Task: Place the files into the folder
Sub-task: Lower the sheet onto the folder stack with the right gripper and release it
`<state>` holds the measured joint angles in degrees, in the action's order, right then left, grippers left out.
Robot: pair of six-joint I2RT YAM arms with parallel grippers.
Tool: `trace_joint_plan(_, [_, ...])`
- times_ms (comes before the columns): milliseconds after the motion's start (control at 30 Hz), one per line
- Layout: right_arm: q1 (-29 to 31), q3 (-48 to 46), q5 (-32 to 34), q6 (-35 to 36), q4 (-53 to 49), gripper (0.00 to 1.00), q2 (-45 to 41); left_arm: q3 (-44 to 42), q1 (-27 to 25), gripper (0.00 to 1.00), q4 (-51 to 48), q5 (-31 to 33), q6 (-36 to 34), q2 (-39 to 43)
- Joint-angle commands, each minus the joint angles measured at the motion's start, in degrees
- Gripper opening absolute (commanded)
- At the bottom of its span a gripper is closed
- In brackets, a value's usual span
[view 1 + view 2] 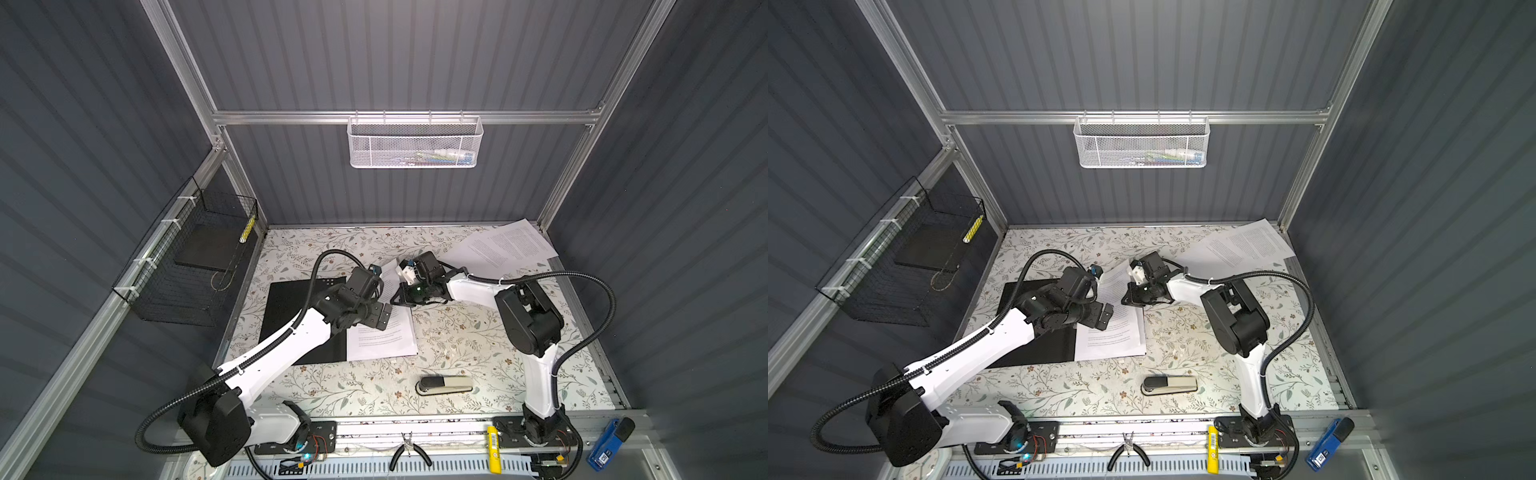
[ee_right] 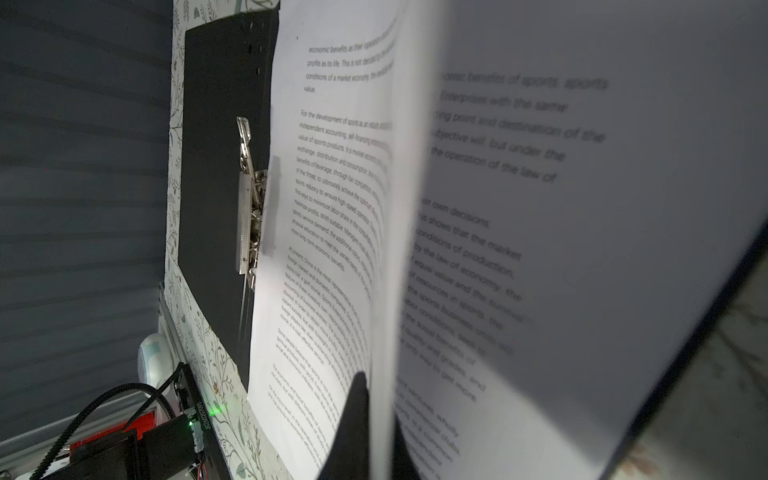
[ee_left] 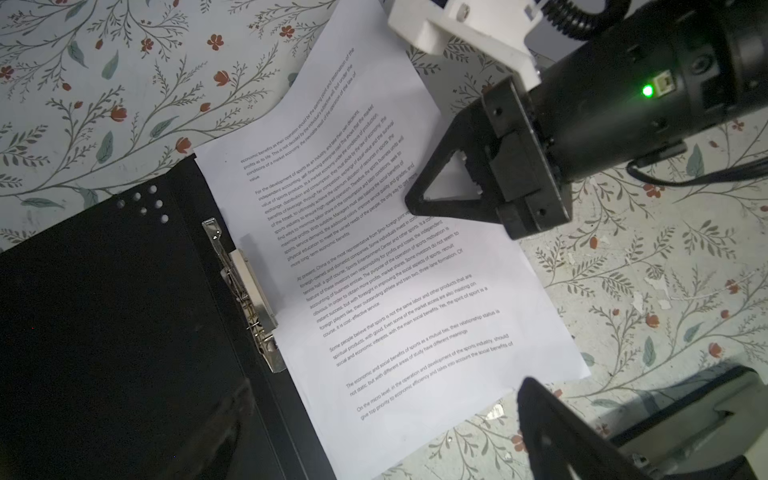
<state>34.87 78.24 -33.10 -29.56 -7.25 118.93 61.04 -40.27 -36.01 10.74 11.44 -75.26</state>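
The floral table (image 1: 457, 345) fills the lower middle of both top views. Left of centre lies the folder (image 1: 291, 307), open flat. The files (image 1: 386, 340) lie on its right half. More loose sheets (image 1: 507, 245) sit at the table's upper right corner, well apart. Right gripper (image 1: 397, 300) is pinched tight on the files' right edge, and a sheet curls up in its wrist view. Left gripper (image 1: 382, 318) hangs above the files, jaws wide, holding nothing. Stapler (image 1: 444, 384) sits lower centre. The folder's metal clip (image 3: 249, 291) shows at the files' inner edge.
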Motion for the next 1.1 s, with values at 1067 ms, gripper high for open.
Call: trace_joint_plan(1067, [1.14, 1.40, -1.17, -0.85, -0.14, 0.11, 1.40, 1.88, 0.54, 1.00, -1.06, -1.17, 0.47, -0.81])
